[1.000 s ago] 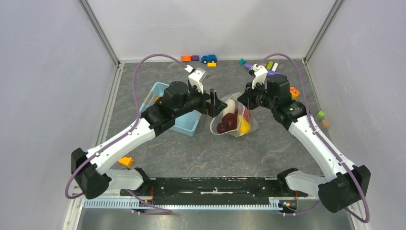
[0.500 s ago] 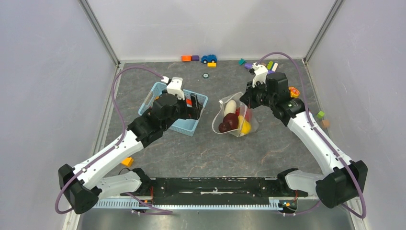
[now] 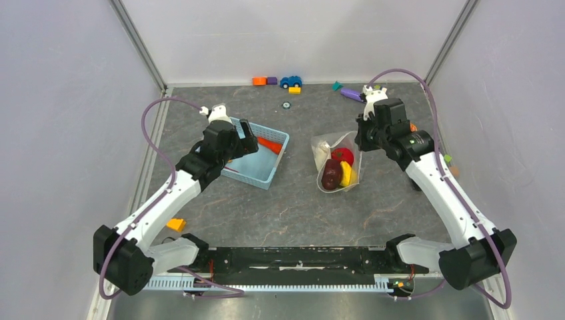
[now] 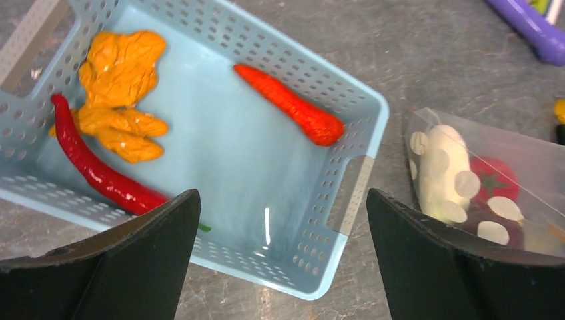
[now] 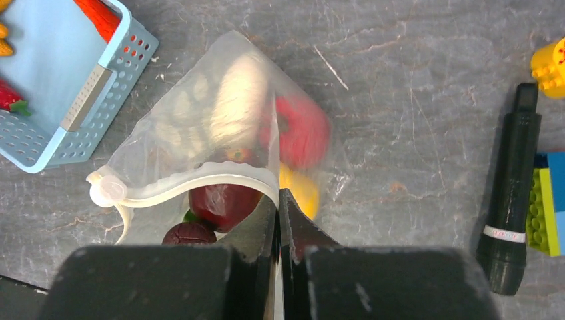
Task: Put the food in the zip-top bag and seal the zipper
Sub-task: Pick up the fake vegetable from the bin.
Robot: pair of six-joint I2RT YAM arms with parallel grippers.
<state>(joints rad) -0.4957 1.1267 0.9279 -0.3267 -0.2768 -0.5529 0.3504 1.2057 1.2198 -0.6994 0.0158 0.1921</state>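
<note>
The clear dotted zip-top bag (image 3: pixel 336 163) lies right of centre, holding a white radish (image 5: pixel 236 100), a red tomato (image 5: pixel 303 130), a yellow pepper (image 5: pixel 301 192) and a dark maroon piece (image 5: pixel 220 200). My right gripper (image 5: pixel 278 193) is shut on the bag's pale zipper (image 5: pixel 200 181); the white slider tab (image 5: pixel 103 193) sits at the strip's left end and the mouth gapes. My left gripper (image 4: pixel 281 200) is open and empty above the light-blue basket (image 4: pixel 360 193), left of the bag. An orange carrot (image 4: pixel 290 107) lies in the basket.
The basket also holds a red chilli (image 4: pixel 93 167) and an orange lumpy piece (image 4: pixel 123 73). A purple cylinder (image 3: pixel 352 95), coloured blocks (image 3: pixel 260 81) and a blue car (image 3: pixel 290 81) lie at the back. A black cylinder (image 5: pixel 513 200) lies right of the bag. An orange block (image 3: pixel 176 225) sits front left.
My left gripper has left the bag's mouth and swung left over the basket. The bag has shifted right and settled, still held by my right gripper.
</note>
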